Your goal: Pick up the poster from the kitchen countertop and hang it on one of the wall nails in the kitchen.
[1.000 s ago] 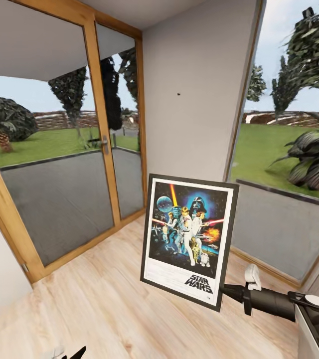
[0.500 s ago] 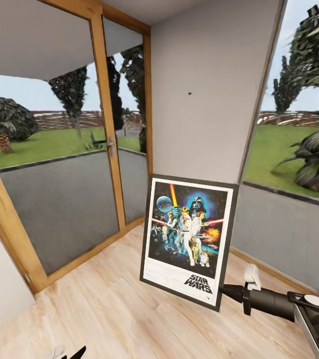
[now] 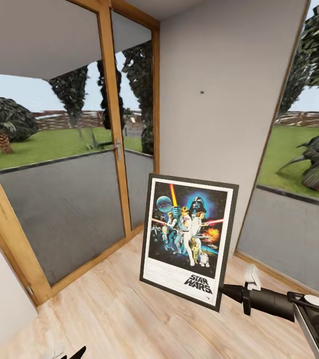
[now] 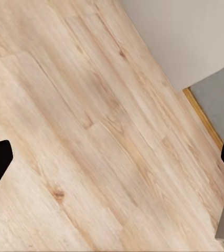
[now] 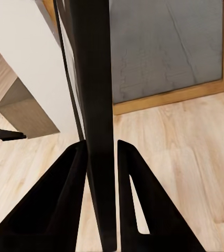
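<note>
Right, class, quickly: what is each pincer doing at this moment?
Left pincer: open, holding nothing, above the wooden floor.
Right pincer: closed on the poster at its frame edge.

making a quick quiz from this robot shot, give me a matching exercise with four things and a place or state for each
Things:
1 poster
2 wall nail
3 left gripper
4 wooden door frame

States:
a open over the plank floor
b speck high on the grey wall
c clamped by the right gripper
d beside the wall, around glass

Pairs: 1-c, 2-b, 3-a, 4-d
</note>
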You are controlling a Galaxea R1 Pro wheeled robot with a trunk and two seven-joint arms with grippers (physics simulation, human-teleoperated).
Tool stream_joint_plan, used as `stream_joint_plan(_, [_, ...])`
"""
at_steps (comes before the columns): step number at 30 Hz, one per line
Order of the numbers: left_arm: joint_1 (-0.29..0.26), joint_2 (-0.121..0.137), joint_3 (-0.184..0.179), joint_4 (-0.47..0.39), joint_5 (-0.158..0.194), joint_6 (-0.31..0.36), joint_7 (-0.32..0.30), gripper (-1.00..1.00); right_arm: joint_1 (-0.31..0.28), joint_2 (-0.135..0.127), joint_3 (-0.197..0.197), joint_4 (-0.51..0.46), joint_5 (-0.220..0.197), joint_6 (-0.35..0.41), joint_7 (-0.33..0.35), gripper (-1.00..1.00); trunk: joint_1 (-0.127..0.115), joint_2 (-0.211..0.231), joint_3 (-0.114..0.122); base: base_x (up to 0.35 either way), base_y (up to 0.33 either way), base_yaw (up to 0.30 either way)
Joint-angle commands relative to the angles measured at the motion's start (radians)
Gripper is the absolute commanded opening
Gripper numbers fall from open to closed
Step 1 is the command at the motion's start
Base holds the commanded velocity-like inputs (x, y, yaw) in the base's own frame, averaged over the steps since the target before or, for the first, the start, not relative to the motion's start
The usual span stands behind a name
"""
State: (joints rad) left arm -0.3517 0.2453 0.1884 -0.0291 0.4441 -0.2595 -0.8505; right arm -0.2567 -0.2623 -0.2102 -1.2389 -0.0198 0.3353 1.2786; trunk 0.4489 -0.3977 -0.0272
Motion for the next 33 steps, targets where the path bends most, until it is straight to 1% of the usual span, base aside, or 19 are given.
stream_joint_plan(1, [-0.001, 0.0, 0.008, 0.001, -0.008, -0.006, -0.002, 1.0, -0.001, 0.0, -0.001, -0.001, -0.003, 0.013, 0.005, -1.0, 0.001, -0.002, -0.002, 0.261, 0.259, 0.0])
stream_joint_plan(9, [-0.001, 0.0, 0.007, 0.001, -0.008, -0.006, -0.002, 1.0, -0.001, 0.0, -0.001, -0.001, -0.003, 0.013, 0.006, -1.0, 0.001, -0.002, -0.002, 0.265, 0.253, 0.0])
stream_joint_plan(15, [-0.001, 0.0, 0.007, 0.001, -0.008, -0.006, -0.002, 1.0, -0.001, 0.0, -0.001, -0.001, -0.003, 0.013, 0.006, -1.0, 0.001, -0.002, -0.002, 0.308, 0.16, -0.018])
stream_joint_plan(27, [-0.001, 0.0, 0.007, 0.001, -0.008, -0.006, -0.002, 1.0, -0.001, 0.0, -0.001, -0.001, -0.003, 0.013, 0.006, -1.0, 0.001, -0.002, 0.002, 0.333, 0.125, -0.238])
stream_joint_plan(33, [-0.001, 0.0, 0.007, 0.001, -0.008, -0.006, -0.002, 1.0, -0.001, 0.0, -0.001, -0.001, -0.003, 0.013, 0.005, -1.0, 0.001, -0.002, 0.003, 0.31, 0.206, -0.092])
